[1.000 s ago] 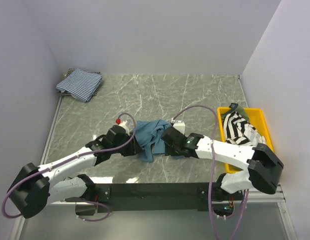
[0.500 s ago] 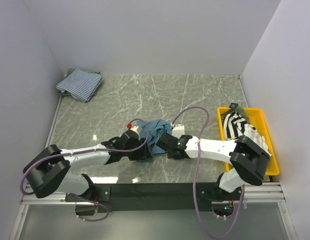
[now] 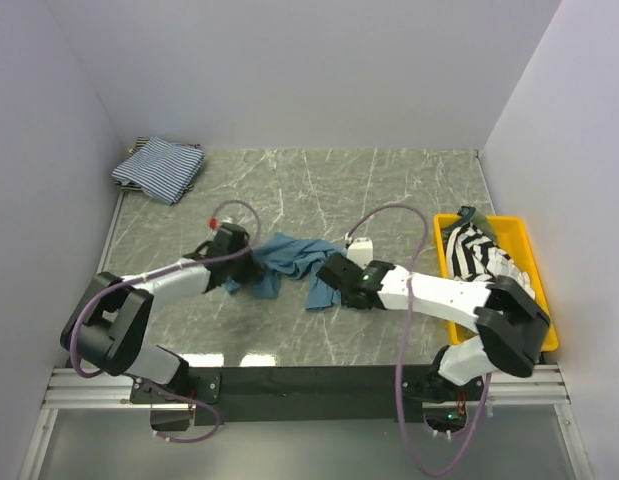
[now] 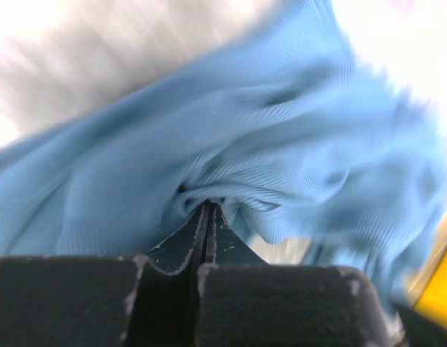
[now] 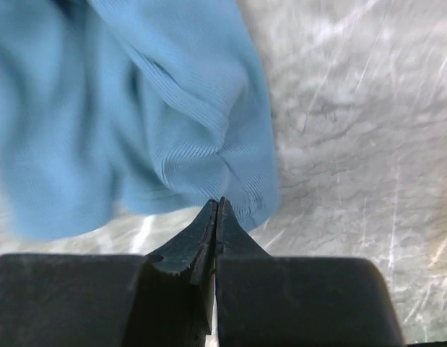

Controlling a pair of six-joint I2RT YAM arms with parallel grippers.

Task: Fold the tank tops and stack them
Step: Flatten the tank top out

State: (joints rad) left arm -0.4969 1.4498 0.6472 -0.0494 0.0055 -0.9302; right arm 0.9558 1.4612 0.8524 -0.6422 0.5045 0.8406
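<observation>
The teal-blue tank top (image 3: 289,254) lies crumpled and stretched sideways at mid-table. My left gripper (image 3: 250,272) is shut on its left end; in the left wrist view the jaws (image 4: 207,208) pinch a fold of the ribbed cloth (image 4: 281,144). My right gripper (image 3: 323,291) is shut on the top's lower right edge, and in the right wrist view its tips (image 5: 219,204) bite the hem of the cloth (image 5: 187,123). A fine blue-and-white striped tank top (image 3: 159,168) lies folded at the back left corner. The black-and-white striped top (image 3: 479,255) and a bit of olive-green cloth (image 3: 465,214) lie in the tray.
A yellow plastic tray (image 3: 509,221) sits at the right edge of the marble table, beside the right arm. White walls close in the left, back and right sides. Purple cables loop above both arms.
Both grippers went from open to shut on the teal top. The left gripper moved left and back, pulling the bunched cloth out wider; the right gripper shifted slightly right.
</observation>
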